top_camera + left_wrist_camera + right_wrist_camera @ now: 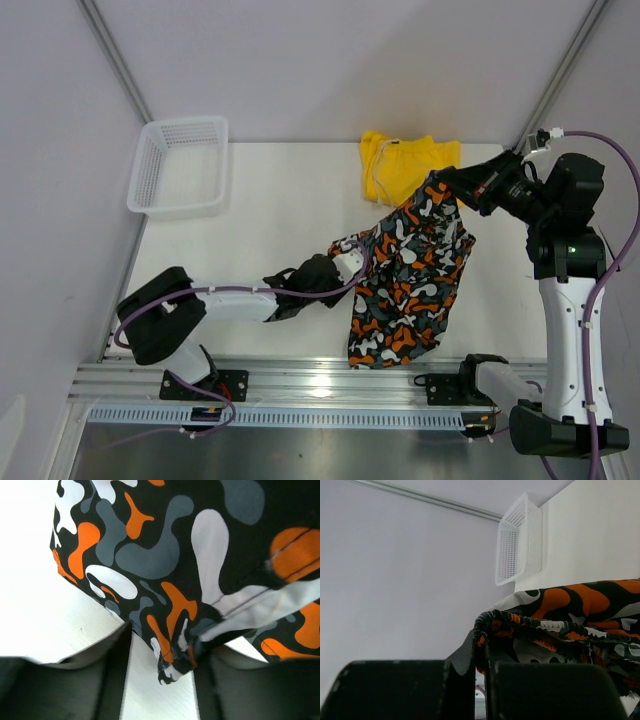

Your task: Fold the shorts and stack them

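Orange-blotched patterned shorts (410,280) hang spread just nearer than the yellow shorts (400,165), overlapping their near edge; the right gripper (442,183), beside the yellow shorts' right corner, is clenched on the gathered edge; the left gripper (352,260), nearer and leftward, stands parted around a hem corner.

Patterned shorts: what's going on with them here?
Both arms are working on the patterned shorts. The right gripper is shut on one edge, holding it up near the yellow shorts, which lie at the far edge of the table. The left gripper has its fingers either side of a corner, not yet clamped. The white basket sits far left.
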